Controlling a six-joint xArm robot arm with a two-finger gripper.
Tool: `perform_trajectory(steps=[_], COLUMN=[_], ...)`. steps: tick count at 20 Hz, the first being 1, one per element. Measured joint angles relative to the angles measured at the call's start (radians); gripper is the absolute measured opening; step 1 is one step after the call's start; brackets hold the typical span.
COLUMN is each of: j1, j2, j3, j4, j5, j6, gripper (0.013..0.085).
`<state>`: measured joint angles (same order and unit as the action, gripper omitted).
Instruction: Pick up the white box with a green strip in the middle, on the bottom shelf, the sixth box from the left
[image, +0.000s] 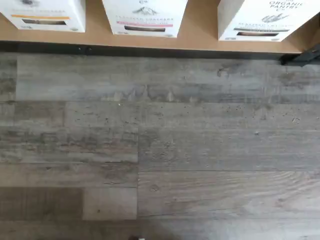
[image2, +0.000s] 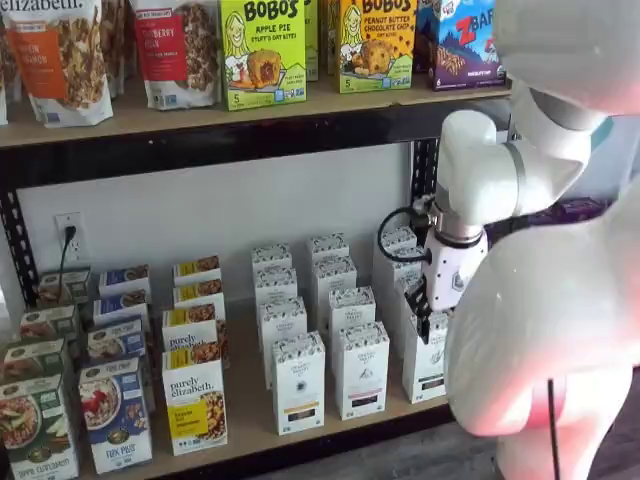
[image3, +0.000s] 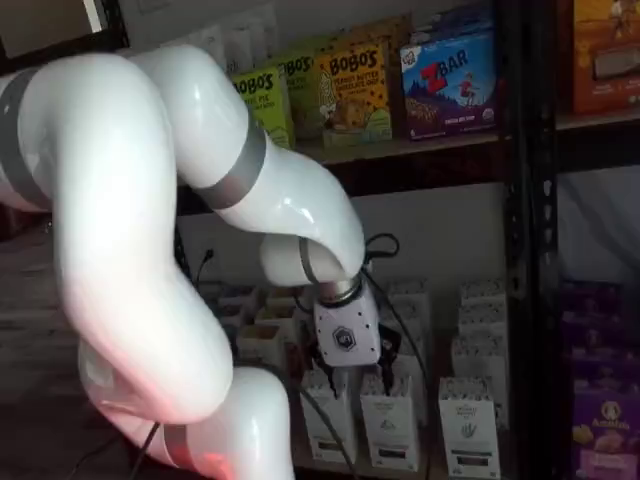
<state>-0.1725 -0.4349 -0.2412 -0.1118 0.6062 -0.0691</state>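
The white box with the green strip stands at the front of the bottom shelf, the right one of three white cartons in the wrist view. In both shelf views it is the front carton of the rightmost white column. In one shelf view the arm partly hides it. My gripper hangs in front of the middle white column, a little above the front carton and touching nothing. It also shows in a shelf view under its white body. Its black fingers show spread apart, with a wide gap between them.
White cartons with an orange strip and a pink strip stand to the left. Yellow-fronted boxes and blue-fronted boxes fill the shelf's left. Snack boxes line the upper shelf. A black upright and purple boxes stand at the right.
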Motion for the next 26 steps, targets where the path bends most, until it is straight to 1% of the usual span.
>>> perform_trajectory(steps=[3,5,6,8,9,10,13,16,17,19,21,22,25,26], j1=[-0.025,-0.042,-0.049,-0.058,-0.061,-0.064,-0.072,-0.075,-0.078,-0.091,-0.1,-0.103,-0.106,-0.106], j2=[0.087,0.154,0.187,0.243,0.274,0.304,0.385,0.442,0.46,0.505,0.55,0.574,0.64,0.664], j3=[-0.023,-0.045,-0.056,-0.076,-0.088,-0.1,-0.138,-0.161,-0.172,-0.2,-0.234,-0.254,-0.313,-0.332], j4=[0.009,0.003,-0.017,-0.073,-0.093,-0.095,-0.067,0.008,0.008,-0.05,-0.084,-0.089,-0.076,-0.054], j5=[-0.061,-0.104,-0.125,-0.162,-0.18,-0.2,-0.244,-0.297,-0.307,-0.328,-0.34,-0.347,-0.347,-0.349], j6=[-0.03,-0.04,-0.028,0.015,0.03,0.03,-0.001,-0.073,-0.075,-0.032,-0.009,-0.006,-0.023,-0.044], gripper=[0.085,0.085,0.085,0.085,0.085,0.085,0.085,0.085,0.085,0.085,0.085,0.085,0.085,0.085])
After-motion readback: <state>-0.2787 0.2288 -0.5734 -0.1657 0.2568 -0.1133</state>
